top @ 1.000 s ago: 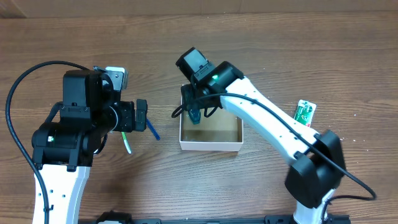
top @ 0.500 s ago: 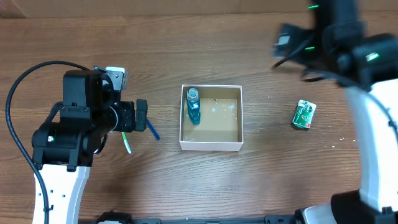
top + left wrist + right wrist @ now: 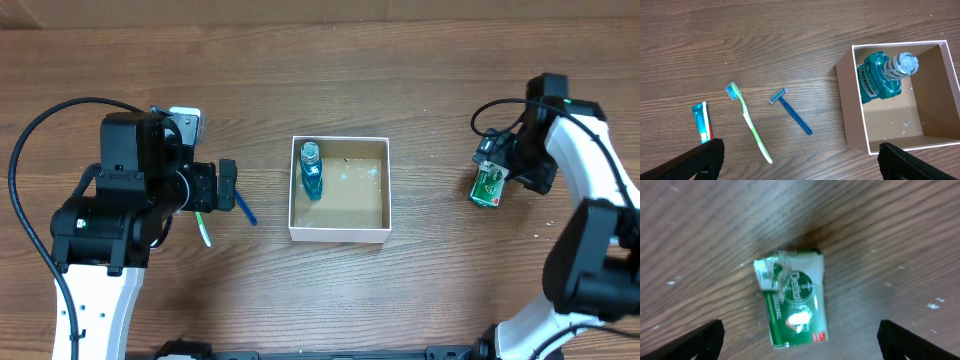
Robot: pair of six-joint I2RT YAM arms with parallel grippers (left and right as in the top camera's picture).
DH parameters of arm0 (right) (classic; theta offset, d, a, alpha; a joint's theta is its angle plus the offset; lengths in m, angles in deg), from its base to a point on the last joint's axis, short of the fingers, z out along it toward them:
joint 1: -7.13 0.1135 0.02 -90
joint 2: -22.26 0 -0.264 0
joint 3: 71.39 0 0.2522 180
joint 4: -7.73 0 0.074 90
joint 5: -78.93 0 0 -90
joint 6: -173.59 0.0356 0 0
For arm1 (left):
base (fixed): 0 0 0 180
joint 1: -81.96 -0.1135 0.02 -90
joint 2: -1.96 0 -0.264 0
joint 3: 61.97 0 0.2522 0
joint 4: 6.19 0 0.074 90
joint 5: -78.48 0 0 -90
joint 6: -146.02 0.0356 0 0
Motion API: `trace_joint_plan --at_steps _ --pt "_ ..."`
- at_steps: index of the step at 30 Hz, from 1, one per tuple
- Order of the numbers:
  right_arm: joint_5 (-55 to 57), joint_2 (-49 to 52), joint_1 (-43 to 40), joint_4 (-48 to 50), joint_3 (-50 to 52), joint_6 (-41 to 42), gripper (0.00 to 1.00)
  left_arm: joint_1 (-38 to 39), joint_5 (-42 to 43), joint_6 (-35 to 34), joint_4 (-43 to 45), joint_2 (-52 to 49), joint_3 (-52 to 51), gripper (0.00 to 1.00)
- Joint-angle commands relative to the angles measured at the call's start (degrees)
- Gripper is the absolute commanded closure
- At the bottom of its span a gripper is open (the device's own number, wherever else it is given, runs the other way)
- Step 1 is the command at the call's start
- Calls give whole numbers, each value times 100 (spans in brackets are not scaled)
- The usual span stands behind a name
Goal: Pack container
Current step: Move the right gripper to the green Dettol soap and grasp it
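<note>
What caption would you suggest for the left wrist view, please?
Mouthwash bottle in the container; razor, toothbrush and toothpaste outside it.

Dark wood-grain table (image 3: 400, 80) with a few pale specks. Sitting right on it: the white-walled box (image 3: 338, 237) around the middle, and a blue razor (image 3: 791, 111) a bit to its left. Then come a green toothbrush (image 3: 751, 125) and a small tube (image 3: 701, 121) further left, none of them touching. Way off on the right, a green soap pack (image 3: 794, 297) lies flat on its own.
</note>
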Motion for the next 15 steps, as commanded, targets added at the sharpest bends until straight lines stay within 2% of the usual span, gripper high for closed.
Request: trace_joint_plan --at_steps 1,10,15 --pt "-59 387 -15 188 26 -46 0 -33 59 4 7 -11 146 0" --pt "-330 879 -15 358 28 -197 1 -33 59 7 4 -9 146 0" --pt "-332 879 -15 326 28 -197 25 -33 61 4 4 -11 146 0"
